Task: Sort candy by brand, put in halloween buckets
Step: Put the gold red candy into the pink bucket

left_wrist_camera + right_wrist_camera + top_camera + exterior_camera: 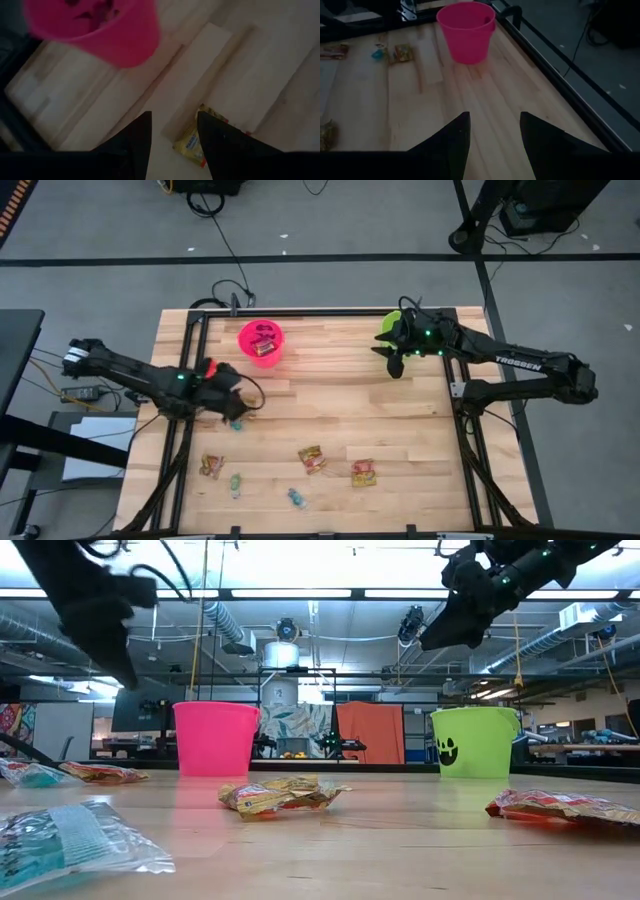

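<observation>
Candy (311, 459) scattered on the wooden surface (330, 395), well apart from the pink bucket (260, 340). Left tool (243, 408) open and empty near that bucket; right tool (395, 360) open, empty, beside the green bucket (474, 741).

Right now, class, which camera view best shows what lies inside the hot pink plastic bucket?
The high view: it looks straight down into the hot pink plastic bucket, showing an orange-yellow packet inside. The low view shows only its side wall; the right wrist view its wall and rim; the left wrist view a blurred part.
</observation>
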Robot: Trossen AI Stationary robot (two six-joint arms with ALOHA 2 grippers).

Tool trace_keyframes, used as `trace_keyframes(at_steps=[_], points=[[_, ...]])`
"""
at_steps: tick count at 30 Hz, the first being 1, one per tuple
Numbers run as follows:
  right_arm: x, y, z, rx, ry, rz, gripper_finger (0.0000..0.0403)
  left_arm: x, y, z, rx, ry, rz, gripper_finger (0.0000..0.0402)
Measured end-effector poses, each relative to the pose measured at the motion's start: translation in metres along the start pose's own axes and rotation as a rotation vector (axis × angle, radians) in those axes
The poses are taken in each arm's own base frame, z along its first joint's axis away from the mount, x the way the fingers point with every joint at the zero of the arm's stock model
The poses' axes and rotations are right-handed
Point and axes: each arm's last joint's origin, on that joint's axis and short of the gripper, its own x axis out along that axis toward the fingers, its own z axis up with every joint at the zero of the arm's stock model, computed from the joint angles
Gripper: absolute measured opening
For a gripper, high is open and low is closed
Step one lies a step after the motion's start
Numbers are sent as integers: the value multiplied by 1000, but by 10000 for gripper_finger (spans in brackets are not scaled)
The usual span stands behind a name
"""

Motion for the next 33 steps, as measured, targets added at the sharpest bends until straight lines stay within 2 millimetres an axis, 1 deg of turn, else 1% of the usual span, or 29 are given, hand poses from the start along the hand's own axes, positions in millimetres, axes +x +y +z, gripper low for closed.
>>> trace_keyframes(at_steps=[4, 6, 8, 10, 16, 18, 24, 29, 33], points=[[0, 1, 0, -10, -3, -13, 184, -17, 15, -9, -85, -54, -18, 165], [0, 1, 0, -10, -3, -13, 184, -22, 19, -12, -101, -83, -24, 165], [0, 1, 0, -10, -3, -13, 184, -22, 20, -15, -99, -100, -26, 165], [0, 1, 0, -11, -3, -11, 184, -15, 19, -20, -93, -96, -19, 165], [0, 2, 1, -14, -6, -7, 184, 23, 9, -49, -108, -19, -76, 165], [0, 2, 2, -15, -16, -8, 184, 33, 7, -57, -127, -10, -88, 165], [0, 2, 3, -16, -28, -7, 184, 45, 6, -65, -154, 3, -107, 165], [0, 2, 3, -15, -28, -7, 184, 55, 11, -71, -178, 18, -69, 165], [0, 2, 3, -16, -26, -2, 184, 61, 15, -74, -241, 41, -36, 165]])
